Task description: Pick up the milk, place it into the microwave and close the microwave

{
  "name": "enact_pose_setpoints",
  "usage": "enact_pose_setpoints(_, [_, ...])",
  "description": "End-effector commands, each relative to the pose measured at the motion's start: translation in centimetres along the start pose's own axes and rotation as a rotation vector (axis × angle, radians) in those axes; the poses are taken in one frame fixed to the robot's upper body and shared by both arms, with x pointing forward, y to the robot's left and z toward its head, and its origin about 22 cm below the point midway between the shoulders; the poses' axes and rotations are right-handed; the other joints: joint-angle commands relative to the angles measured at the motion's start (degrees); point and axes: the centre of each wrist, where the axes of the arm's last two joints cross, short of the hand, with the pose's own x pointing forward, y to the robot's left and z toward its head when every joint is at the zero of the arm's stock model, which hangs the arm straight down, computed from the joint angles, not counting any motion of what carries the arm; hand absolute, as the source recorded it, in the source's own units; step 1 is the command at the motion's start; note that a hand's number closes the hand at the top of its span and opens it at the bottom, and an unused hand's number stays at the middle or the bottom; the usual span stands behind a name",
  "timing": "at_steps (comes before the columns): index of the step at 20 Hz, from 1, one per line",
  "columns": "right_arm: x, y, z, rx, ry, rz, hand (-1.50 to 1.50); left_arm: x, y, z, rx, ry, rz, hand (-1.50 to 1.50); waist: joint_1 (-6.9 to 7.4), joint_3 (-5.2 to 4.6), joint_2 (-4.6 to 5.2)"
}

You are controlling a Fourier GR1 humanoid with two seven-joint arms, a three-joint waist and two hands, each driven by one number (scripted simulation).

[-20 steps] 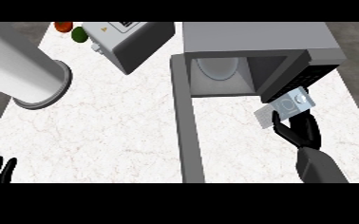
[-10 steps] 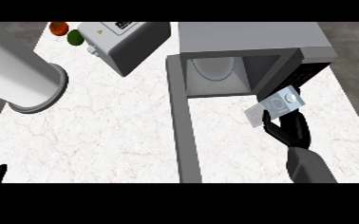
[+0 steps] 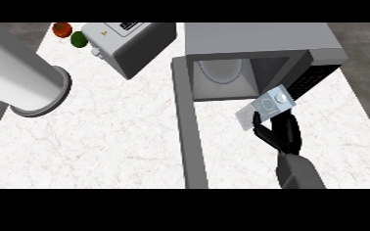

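Note:
The milk carton is a small grey-white box with a round cap on top, lifted and tilted just in front of the microwave's open mouth. My right hand is shut on its lower end, fingers curled round it. The microwave is a grey box at the upper right, its cavity open with a white turntable plate inside. Its door stands swung out toward me on the left of the cavity. My left hand shows nowhere.
A large grey cylinder lies at the left edge. A white toaster-like box stands at the back, left of the microwave. A red fruit and a green one sit at the back left corner.
My right hand has carried the milk carton up toward the microwave's opening. The view has shifted, and the left hand's fingertips at the lower left edge have gone out of sight.

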Motion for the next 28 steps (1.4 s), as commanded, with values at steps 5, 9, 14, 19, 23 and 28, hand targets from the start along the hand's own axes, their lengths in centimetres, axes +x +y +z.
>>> enact_pose_setpoints(5, [5.0, 8.1, -4.8, 0.162, -0.125, 0.023, 1.5, 0.0, 1.2, 0.3, -0.003, 0.01, -0.002, -1.5, 3.04, -0.09, -0.47])
enact_pose_setpoints(9, [7.3, 11.9, -5.8, 0.057, -0.111, 0.126, 1.5, 0.2, 2.4, -0.1, -0.006, -0.001, -0.009, -1.5, 3.43, 0.07, 0.19])
enact_pose_setpoints(14, [8.4, 13.6, -7.5, -0.017, -0.05, 0.205, 1.5, -1.7, 3.8, 0.0, -0.022, 0.008, 0.023, -1.5, 3.73, 0.11, 0.52])
enact_pose_setpoints(19, [6.4, 10.4, -11.1, -0.041, -0.001, 0.234, 1.5, -0.2, 3.9, -0.1, -0.015, -0.001, 0.008, -1.5, 4.28, 0.17, 0.81])
enact_pose_setpoints(23, [4.9, 9.1, -11.5, -0.039, -0.014, 0.211, 1.5, -0.9, 5.8, -0.4, -0.024, -0.01, -0.014, -1.5, 4.41, 0.17, 0.9])
enact_pose_setpoints(28, [3.6, 9.2, -12.1, -0.008, -0.067, 0.28, 1.5, -0.1, 5.2, -0.8, -0.031, 0.005, 0.002, -1.5, 4.93, 0.21, 1.08])
